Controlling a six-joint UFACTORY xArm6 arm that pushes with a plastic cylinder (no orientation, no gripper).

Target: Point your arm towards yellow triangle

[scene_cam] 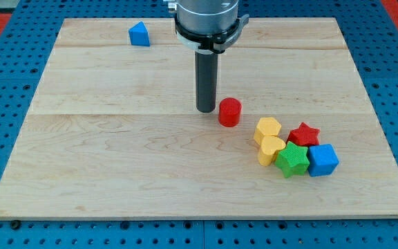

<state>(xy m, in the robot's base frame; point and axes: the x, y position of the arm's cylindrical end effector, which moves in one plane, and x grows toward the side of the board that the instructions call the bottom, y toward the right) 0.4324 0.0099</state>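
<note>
My tip (pixel 206 110) rests on the wooden board (pixel 116 152) near its middle, just left of a red cylinder (pixel 229 112). To the lower right sits a cluster: a yellow block with angled sides (pixel 267 129), a yellow heart-like block (pixel 270 149) below it, a red star (pixel 304 133), a green star (pixel 293 160) and a blue cube (pixel 323 160). The yellow blocks lie about 90 px right of and below my tip. No clearly triangular yellow block can be made out.
A blue triangle-like block (pixel 139 34) sits near the board's top left. The arm's grey housing (pixel 207 21) hangs over the top centre. Blue pegboard (pixel 5 83) surrounds the board.
</note>
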